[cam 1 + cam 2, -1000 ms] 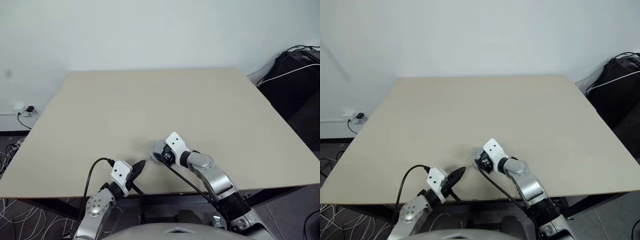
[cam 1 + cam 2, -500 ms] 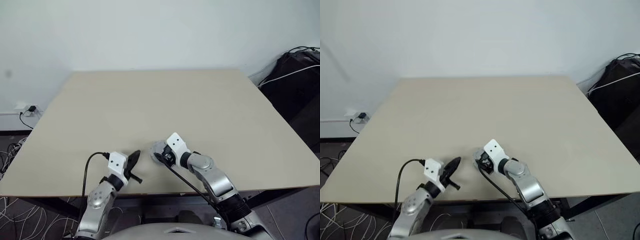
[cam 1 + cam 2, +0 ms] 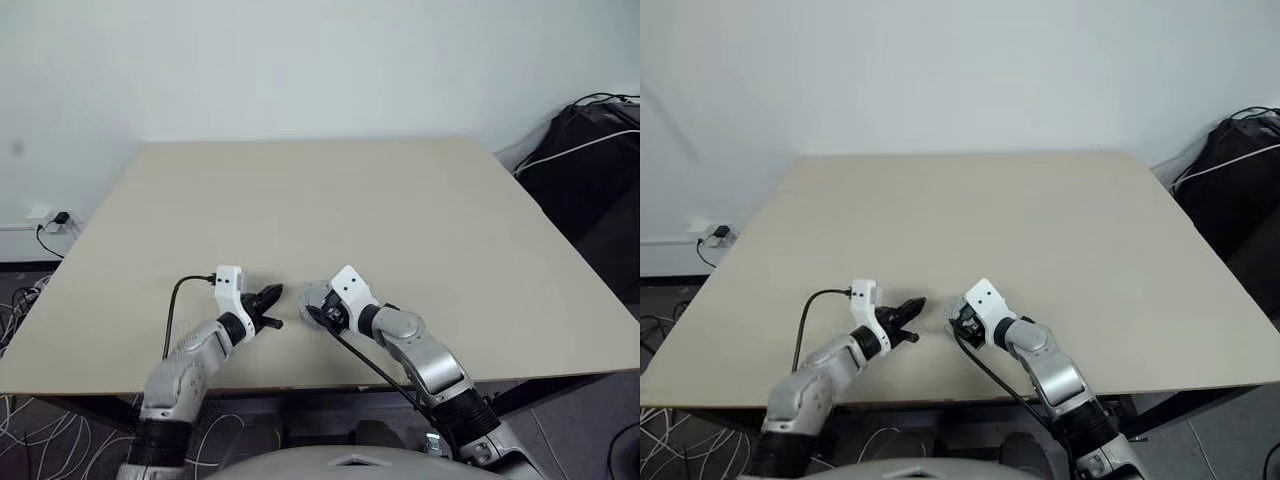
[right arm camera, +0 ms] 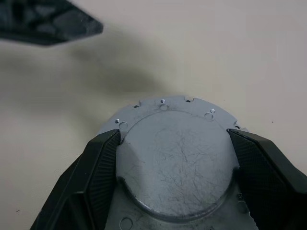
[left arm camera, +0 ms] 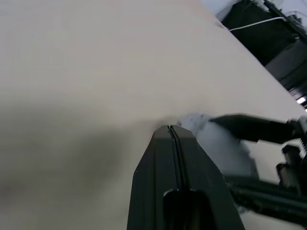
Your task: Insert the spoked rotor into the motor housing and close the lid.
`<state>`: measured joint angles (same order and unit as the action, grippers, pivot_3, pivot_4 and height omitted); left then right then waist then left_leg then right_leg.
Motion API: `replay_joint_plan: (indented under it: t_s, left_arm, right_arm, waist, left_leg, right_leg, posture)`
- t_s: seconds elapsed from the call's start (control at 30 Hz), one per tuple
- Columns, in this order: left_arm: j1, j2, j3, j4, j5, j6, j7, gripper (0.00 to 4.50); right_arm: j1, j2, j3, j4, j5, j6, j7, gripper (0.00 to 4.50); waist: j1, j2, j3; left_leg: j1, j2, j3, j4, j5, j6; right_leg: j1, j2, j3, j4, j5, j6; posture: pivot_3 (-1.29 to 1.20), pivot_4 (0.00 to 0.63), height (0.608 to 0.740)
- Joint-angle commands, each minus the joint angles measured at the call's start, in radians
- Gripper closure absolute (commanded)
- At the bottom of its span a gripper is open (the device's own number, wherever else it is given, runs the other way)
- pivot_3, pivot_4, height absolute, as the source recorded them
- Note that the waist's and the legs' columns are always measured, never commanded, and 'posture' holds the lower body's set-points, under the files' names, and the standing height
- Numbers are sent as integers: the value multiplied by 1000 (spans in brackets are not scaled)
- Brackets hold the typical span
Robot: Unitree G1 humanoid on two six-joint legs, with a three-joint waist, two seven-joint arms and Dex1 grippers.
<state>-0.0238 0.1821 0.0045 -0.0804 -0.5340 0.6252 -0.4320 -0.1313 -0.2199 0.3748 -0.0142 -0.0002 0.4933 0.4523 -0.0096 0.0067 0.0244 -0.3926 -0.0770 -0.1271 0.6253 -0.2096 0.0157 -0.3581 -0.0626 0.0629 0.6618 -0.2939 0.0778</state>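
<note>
Right hand (image 4: 172,138) was clamped across a round silver-grey metal part with a notched, drilled rim, which I took for the lid (image 4: 163,109), one black finger on each side of its raised, scratched face. The lid sat low on the counter (image 3: 320,190) near its front edge; whether it rested on anything else I could not tell. Just beside the lid, on its left, the left hand (image 3: 272,296) pointed toward it with its fingers pressed together and empty. Beyond the lid the counter ran back to the wall. The part looked stiff, fairly heavy for its size and smooth, so a hold across the rim, as here, seemed safer than one on the flat face.
</note>
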Motion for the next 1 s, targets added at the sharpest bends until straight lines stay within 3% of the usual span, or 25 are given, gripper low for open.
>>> replay_joint_plan:
  t_s: [0.03,0.27,0.47,1.0]
  left_arm:
    - [-87,9,60,42,-58,98,9,4500]
    - [-194,29,107,163,-75,224,-1,4500]
    - [-239,42,73,203,-69,291,-53,4500]
    - [-283,-10,-22,250,-10,306,-69,4500]
  right_arm:
    - [23,-6,14,31,-20,48,-5,1258]
    - [28,2,12,25,-20,51,-15,1258]
    - [36,4,10,20,-20,54,-22,1258]
    - [46,8,14,8,-21,56,-29,1258]
  waist:
    - [-1,0,0]
    - [-1,-2,-1]
    - [-1,-3,-1]
    - [0,-3,0]
  left_leg:
    - [0,0,0,0,0,0]
    - [0,0,-1,-2,0,-1]
    - [0,0,-1,-3,1,-3]
    - [0,0,-2,-4,1,-3]
  right_leg:
    - [0,0,0,0,0,0]
    - [-1,0,0,-1,2,3]
    - [-1,0,0,-1,1,2]
    - [-2,0,0,-2,1,2]
  posture:
    - [0,0,740]
    - [0,0,740]
    - [0,0,740]
    - [0,0,740]
